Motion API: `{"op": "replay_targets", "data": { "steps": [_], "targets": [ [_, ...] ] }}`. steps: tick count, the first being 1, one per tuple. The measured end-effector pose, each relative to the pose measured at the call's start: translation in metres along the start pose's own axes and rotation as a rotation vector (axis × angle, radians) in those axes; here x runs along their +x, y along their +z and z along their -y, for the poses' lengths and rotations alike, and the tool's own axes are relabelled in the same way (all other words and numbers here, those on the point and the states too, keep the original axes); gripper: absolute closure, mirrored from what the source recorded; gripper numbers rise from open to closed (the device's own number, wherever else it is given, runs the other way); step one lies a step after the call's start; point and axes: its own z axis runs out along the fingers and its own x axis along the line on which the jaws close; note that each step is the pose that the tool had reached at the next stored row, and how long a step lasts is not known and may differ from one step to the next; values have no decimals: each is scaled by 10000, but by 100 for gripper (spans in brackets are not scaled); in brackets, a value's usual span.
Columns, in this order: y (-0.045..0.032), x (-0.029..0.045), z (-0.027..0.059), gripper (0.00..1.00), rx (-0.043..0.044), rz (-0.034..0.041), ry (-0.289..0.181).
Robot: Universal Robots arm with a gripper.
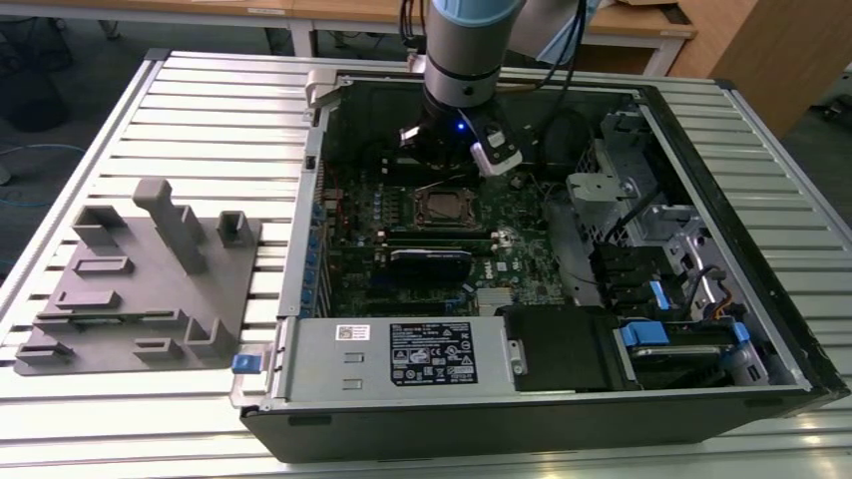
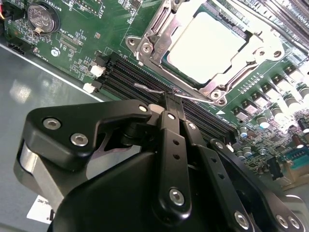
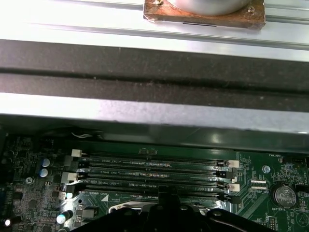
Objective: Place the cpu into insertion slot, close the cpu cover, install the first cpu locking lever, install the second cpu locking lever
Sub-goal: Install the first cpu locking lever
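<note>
The gripper (image 2: 172, 99) has its fingers pressed together, tips touching the thin locking lever (image 2: 145, 87); not gripping it. The cpu cover (image 2: 155, 35) lies flat over the cpu (image 2: 205, 46).

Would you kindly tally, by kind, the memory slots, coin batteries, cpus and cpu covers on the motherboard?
memory slots: 8
coin battery: 1
cpu: 1
cpu cover: 1
Total: 11
</note>
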Motion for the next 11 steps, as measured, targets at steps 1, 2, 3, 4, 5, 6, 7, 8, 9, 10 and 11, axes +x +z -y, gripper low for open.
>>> {"op": "replay_targets", "data": {
  "steps": [1,2,3,4,5,6,7,8,9,10,11],
  "targets": [
    [1,-4,0,90,-1,1,0],
    [1,-8,1,90,-1,1,1],
    [0,-9,1,90,0,1,0],
    [1,-9,1,90,0,1,1],
    [2,-9,1,90,1,0,2],
    [6,-10,1,90,0,1,2],
    [12,-9,3,90,-1,2,1],
    [18,-9,5,90,0,3,1],
    [26,-9,7,90,1,4,0],
    [34,-8,9,90,0,5,-1],
    [43,-8,11,90,1,6,-2]
  ]
}}
